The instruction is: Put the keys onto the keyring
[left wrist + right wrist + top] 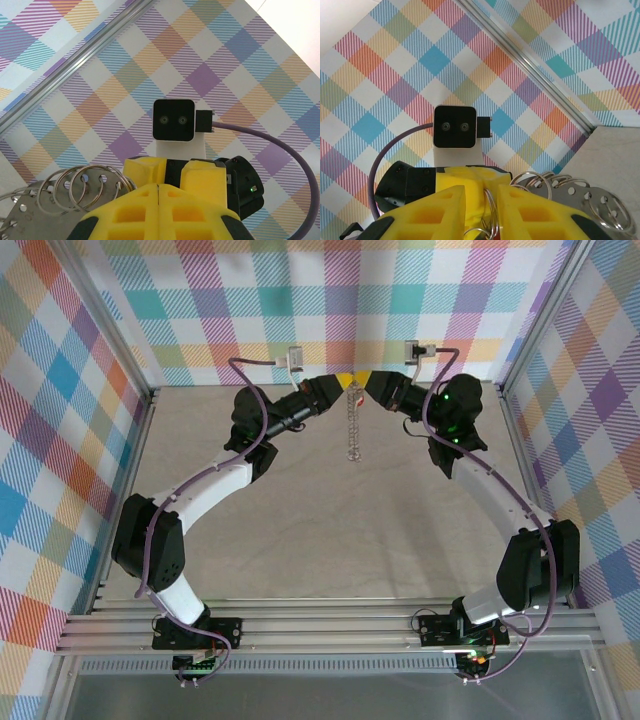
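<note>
Two arms meet nose to nose at the far middle of the table (pixel 300 540), just in front of the plaid back wall (pixel 330 300). The left gripper (pixel 343 378) and the right gripper (pixel 372 378) point at each other, with their yellow tips almost touching.

From the left wrist, the left gripper (pixel 157 187) has its fingers pressed together with only a seam between them. What they pinch, if anything, is hidden. The right gripper (pixel 175 170) faces it close up, with its black wrist camera (pixel 173 120) above.

From the right wrist, the right gripper (pixel 482 192) has its fingers apart. A thin wire ring stands edge-on in the gap, and I cannot tell whether either pad touches it.

The keyring (pixel 352 425) runs as a thin silver chain from the spot where the tips meet, straight toward the near edge. In the wrist views it is split rings linked with flat holed metal plates. It is bunched just beside the left gripper's left finger (pixel 30 210) and trails off past the right gripper's right finger (pixel 572 190).

A red speck (pixel 357 389) sits at the chain's top end, too small to tell if it is a key. Purple cables (pixel 200 480) run along both arms.
</note>
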### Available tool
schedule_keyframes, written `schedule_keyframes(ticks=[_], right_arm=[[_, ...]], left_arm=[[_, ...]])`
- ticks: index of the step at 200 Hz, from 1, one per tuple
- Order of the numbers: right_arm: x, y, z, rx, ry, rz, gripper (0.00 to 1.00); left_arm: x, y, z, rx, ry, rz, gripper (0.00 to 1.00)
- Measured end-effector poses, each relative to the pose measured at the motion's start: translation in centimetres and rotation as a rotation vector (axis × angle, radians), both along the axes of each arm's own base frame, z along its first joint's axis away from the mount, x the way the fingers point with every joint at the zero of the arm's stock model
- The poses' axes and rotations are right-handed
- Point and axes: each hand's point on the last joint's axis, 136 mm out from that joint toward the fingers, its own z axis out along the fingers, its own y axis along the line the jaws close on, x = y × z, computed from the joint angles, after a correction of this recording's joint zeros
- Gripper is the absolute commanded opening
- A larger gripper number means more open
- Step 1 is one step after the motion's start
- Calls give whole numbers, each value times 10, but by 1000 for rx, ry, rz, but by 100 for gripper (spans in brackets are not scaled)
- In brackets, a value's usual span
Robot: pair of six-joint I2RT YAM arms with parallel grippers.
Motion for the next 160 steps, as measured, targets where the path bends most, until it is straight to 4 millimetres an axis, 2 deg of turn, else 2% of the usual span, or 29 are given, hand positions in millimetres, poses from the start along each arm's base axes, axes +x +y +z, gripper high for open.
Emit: schedule_keyframes(ticks=[60,131,160], right_arm=[[-3,1,-12,-2,31,24,19],[-4,0,-8,9,18,30,0],[-3,0,-8,11,18,31,0]], left_arm=[[2,-1,-3,3,6,1,0],[1,-1,3,-5,-8,0,0],[1,-1,3,-6,-8,2,0]])
